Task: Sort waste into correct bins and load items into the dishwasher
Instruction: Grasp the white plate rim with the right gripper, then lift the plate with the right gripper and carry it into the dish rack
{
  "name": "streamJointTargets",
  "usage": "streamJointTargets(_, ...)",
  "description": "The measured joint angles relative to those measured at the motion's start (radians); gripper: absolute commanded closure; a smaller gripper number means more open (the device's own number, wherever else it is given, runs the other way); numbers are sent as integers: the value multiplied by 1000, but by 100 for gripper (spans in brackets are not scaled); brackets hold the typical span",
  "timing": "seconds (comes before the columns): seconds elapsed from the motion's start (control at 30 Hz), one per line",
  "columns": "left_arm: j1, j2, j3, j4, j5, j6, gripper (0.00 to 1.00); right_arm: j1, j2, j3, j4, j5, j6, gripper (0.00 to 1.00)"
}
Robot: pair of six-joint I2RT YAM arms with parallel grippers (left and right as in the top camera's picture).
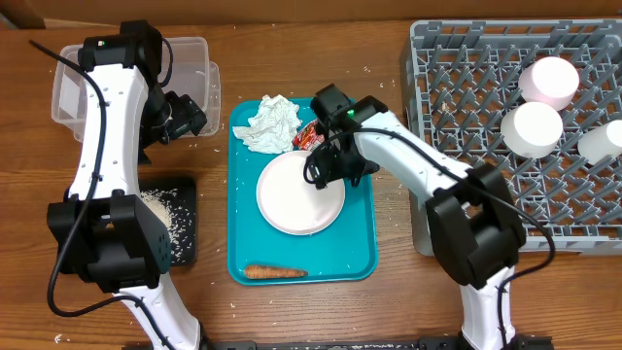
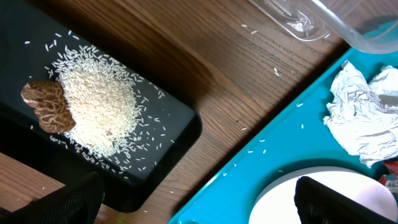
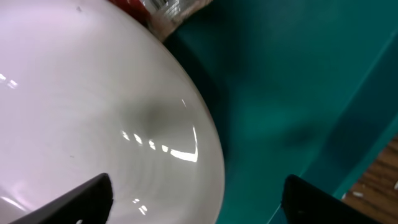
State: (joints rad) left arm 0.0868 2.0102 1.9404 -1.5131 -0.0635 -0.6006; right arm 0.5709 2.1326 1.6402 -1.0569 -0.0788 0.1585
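The round pale plate (image 1: 296, 199) lies on the teal tray (image 1: 362, 243), with the crumpled napkin (image 1: 270, 124) and red wrapper (image 1: 309, 136) behind it and the carrot (image 1: 274, 272) in front. My right gripper (image 1: 328, 167) is open, low over the plate's right rim (image 3: 124, 112), one finger over the plate, one over the tray. My left gripper (image 1: 185, 119) is open and empty, raised between the clear tub (image 1: 73, 83) and the tray. The black tray (image 2: 155, 124) holds rice (image 2: 99, 106) and the brown lump (image 2: 46, 106). Two bowls (image 1: 549, 83) (image 1: 533, 129) and a cup (image 1: 603, 144) sit in the grey rack (image 1: 466, 107).
Loose rice grains lie scattered on the wooden table (image 2: 211, 68) between the black tray and the teal tray. The rack stands close to the teal tray's right side. The clear tub's corner (image 2: 311, 22) is near the napkin (image 2: 360, 115).
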Motion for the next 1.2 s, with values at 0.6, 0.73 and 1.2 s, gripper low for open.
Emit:
streamJointTargets(0.6,0,0,0,2,0,0,0,-1,49,0,-34,2,9,96)
streamJointTargets(0.73,0,0,0,2,0,0,0,-2,49,16,-77,-11,22,96)
streamJointTargets(1.2,0,0,0,2,0,0,0,-63,41,388,-399,129,25,96)
